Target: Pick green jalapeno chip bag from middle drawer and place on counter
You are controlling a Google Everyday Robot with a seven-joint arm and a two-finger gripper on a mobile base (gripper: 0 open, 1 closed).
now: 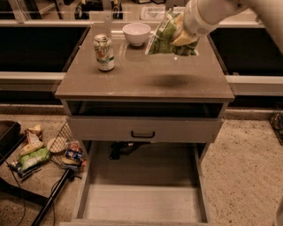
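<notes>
Chip bag (164, 34): green, crumpled, held in the air above the counter's (146, 81) far right corner, likely for set-down.
Gripper (185, 39): closed on the bag's right side.
Drawer (141, 201): pulled out below the near edge.
Can (104, 52), bowl (136, 33): far left, out of the way.

The white arm (212, 13) enters from the upper right, and its gripper (180, 37), up in the air, grips the green jalapeno chip bag (160, 39).
</notes>
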